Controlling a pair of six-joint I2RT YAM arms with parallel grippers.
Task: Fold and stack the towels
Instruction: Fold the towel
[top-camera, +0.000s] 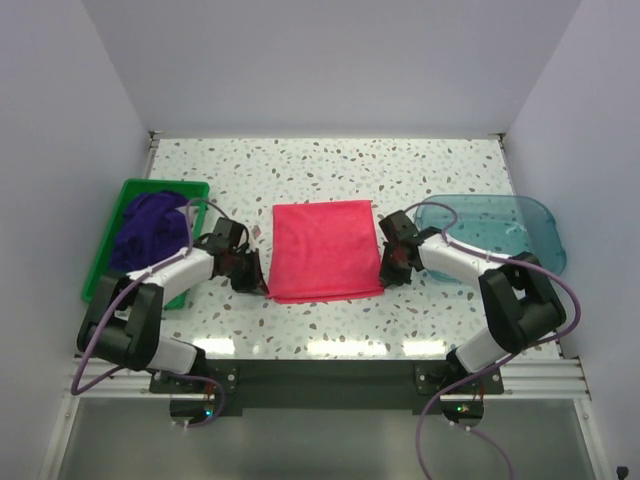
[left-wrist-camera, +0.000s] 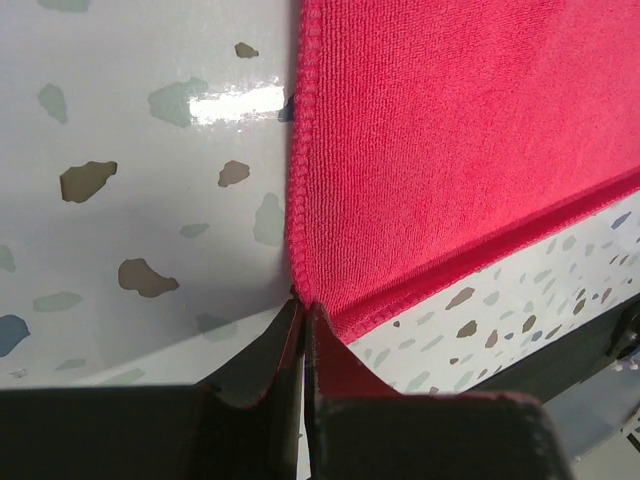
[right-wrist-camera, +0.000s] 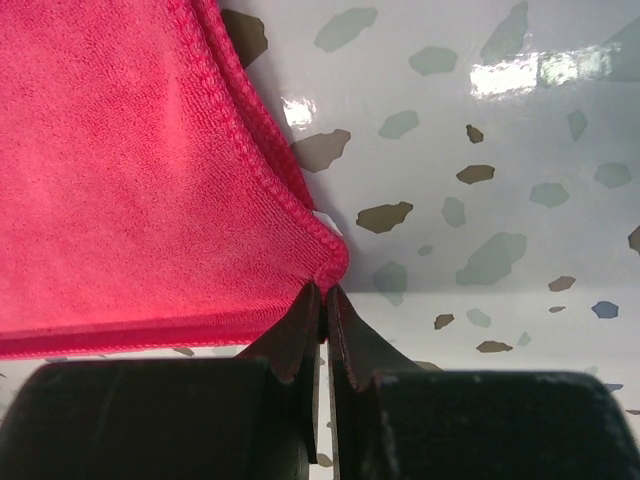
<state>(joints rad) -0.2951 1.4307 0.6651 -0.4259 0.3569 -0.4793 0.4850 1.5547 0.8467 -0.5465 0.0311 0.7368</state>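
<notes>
A hot pink towel (top-camera: 325, 250) lies folded double in the middle of the table. My left gripper (top-camera: 258, 277) is at its near left corner. In the left wrist view the left gripper (left-wrist-camera: 303, 300) is shut, pinching the stitched corner of the pink towel (left-wrist-camera: 450, 150). My right gripper (top-camera: 388, 265) is at the towel's near right side. In the right wrist view the right gripper (right-wrist-camera: 325, 288) is shut on a rounded corner of the pink towel (right-wrist-camera: 130, 190), where a second hem shows beneath. Dark purple towels (top-camera: 150, 225) lie bunched in the bin at left.
The green plastic bin (top-camera: 165, 183) holding the purple towels stands at the left, behind the left arm. At the right, behind the right arm, sits a translucent teal tray (top-camera: 500, 215). The speckled tabletop (top-camera: 330, 165) runs back to white walls.
</notes>
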